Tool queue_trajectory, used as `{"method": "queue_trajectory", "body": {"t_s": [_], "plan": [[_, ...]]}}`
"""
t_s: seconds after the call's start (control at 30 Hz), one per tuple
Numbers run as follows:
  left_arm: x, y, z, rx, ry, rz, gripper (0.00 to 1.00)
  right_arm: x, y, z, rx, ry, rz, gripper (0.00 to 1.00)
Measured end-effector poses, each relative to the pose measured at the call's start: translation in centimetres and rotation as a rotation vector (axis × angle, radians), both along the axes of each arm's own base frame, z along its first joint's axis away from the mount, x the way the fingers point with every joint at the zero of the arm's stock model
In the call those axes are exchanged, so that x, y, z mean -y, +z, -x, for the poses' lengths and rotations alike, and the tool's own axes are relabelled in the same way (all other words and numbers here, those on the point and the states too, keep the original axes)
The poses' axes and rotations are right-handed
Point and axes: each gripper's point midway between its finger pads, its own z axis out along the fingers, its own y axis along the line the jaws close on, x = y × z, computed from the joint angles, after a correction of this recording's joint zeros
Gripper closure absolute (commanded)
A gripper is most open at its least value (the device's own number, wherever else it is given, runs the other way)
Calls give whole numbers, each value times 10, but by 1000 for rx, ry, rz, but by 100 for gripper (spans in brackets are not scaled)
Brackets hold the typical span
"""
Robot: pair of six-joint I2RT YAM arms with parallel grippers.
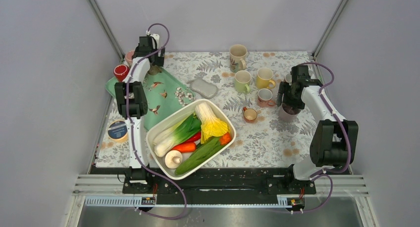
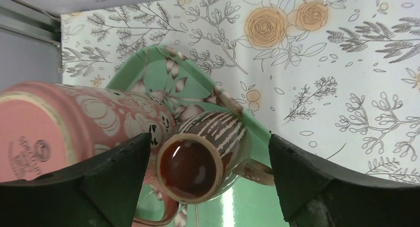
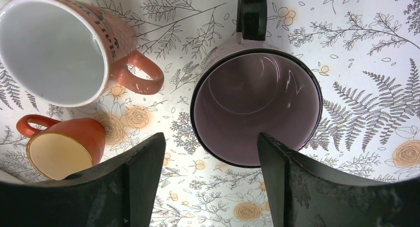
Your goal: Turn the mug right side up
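Left end effector [image 2: 209, 143], jaws apart, is straddling the brown mug [image 2: 193, 165] at ten o'clock; closing squarely looks next. Right end effector [image 3: 210, 138] is gaping too.

The counter [image 2: 322, 63] wears a white cloth drawn over with grey sprigs and ferns and pale orange roses. Between the black fingers of the left pincer [image 2: 209, 142] is a brown mug [image 2: 198, 162], glossy dark brown inside and streaked outside with cream feathery stripes. Just beside that pincer's finger, a pink mug [image 2: 74, 118] carries cream leaf-and-flower shapes. The tray [image 2: 163, 73] beyond them is mint green, printed with pale brown leaves. Under the black right pincer [image 3: 212, 138] is a lilac mug [image 3: 257, 103] with a black rim and black handle. To that pincer's left are a salmon mug [image 3: 54, 48], white inside, and a small orange-red cup [image 3: 84, 130], cream inside.
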Motion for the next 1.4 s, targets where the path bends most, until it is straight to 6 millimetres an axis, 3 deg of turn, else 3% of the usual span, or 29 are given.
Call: {"method": "queue_trajectory", "body": {"t_s": [0.17, 0.33, 0.43, 0.67, 0.9, 1.07, 1.17, 1.4], "plan": [[-1, -15, 1, -25, 13, 19, 30, 0, 0, 0, 0, 6, 2, 22], [-1, -16, 1, -17, 20, 26, 68, -3, 0, 0, 1, 16, -9, 22], [0, -13, 3, 1, 19, 35, 97, -4, 1, 1, 2, 23, -14, 22], [5, -12, 15, -24, 11, 59, 100, -6, 4, 4, 13, 31, -16, 21], [23, 2, 65, -119, -23, 158, 100, -19, 37, 7, 118, 68, -37, 14], [41, 48, 86, -88, -77, 255, 100, -57, 69, 12, 220, 177, -80, 13], [55, 79, 93, -45, -125, 315, 100, -97, 87, 14, 280, 278, -144, 13], [97, 128, 127, -29, -239, 447, 100, -240, 145, 14, 478, 537, -548, 13]]}}
